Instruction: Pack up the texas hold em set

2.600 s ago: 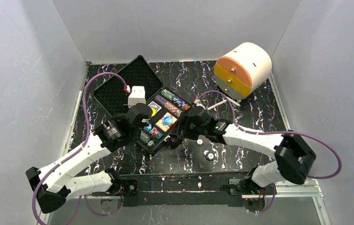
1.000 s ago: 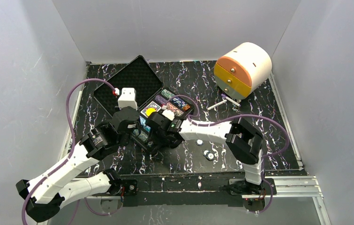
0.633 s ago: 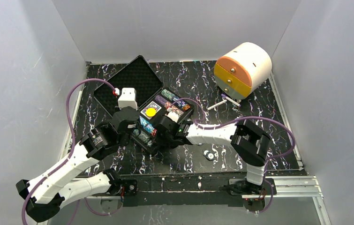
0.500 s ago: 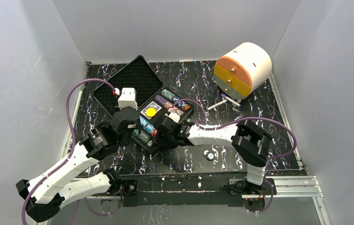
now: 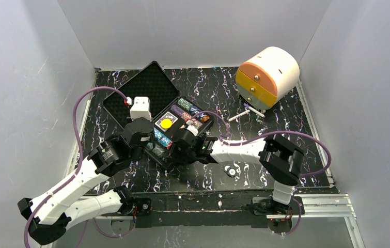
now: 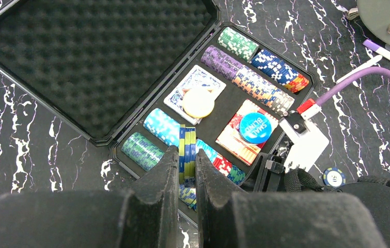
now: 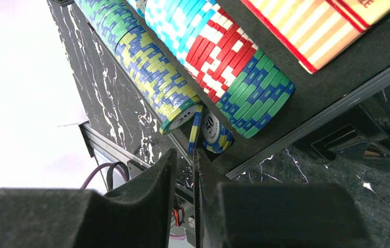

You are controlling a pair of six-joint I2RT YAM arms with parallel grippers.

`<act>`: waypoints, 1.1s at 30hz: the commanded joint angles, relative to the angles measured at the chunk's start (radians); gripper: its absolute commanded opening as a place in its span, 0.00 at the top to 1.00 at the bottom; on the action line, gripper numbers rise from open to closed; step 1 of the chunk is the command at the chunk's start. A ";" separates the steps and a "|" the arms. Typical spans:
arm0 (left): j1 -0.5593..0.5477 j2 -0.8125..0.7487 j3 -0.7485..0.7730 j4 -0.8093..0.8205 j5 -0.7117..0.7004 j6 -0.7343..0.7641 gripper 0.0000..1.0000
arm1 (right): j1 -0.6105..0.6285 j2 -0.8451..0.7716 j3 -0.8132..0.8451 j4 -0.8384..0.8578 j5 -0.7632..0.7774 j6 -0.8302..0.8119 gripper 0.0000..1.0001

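The black case (image 5: 207,124) lies open, its foam lid (image 6: 94,57) flat at the back left. Its tray holds chip rows (image 6: 249,77), two card decks, a yellow button (image 6: 198,102) and a blue button (image 6: 254,127). My left gripper (image 6: 187,152) is shut on a few blue-and-yellow chips (image 6: 187,138), held on edge above the near chip rows. At the tray's near corner my right gripper (image 7: 186,152) has its jaws a narrow gap apart with nothing between them. A blue-and-yellow chip (image 7: 196,128) stands on edge just beyond its fingertips, beside a flat chip (image 7: 214,135).
A cream-and-orange round drawer box (image 5: 267,76) stands at the back right, with a white pen (image 5: 244,112) in front of it. Loose chips (image 5: 229,169) lie on the marbled mat right of the case. Grey walls close in the table on three sides.
My right gripper has narrowed its jaws and drawn slightly right along the case's near corner. The left arm and its chips have not moved.
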 commanded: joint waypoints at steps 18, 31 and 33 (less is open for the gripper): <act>0.002 0.003 0.010 -0.006 -0.028 -0.006 1.00 | -0.023 0.010 -0.014 0.124 -0.070 -0.012 0.66; 0.002 0.006 0.004 -0.008 -0.035 -0.001 1.00 | -0.027 0.042 0.014 0.057 -0.076 -0.045 0.88; 0.003 0.006 0.004 -0.009 -0.036 -0.001 1.00 | -0.028 0.050 0.015 0.051 -0.083 -0.045 0.92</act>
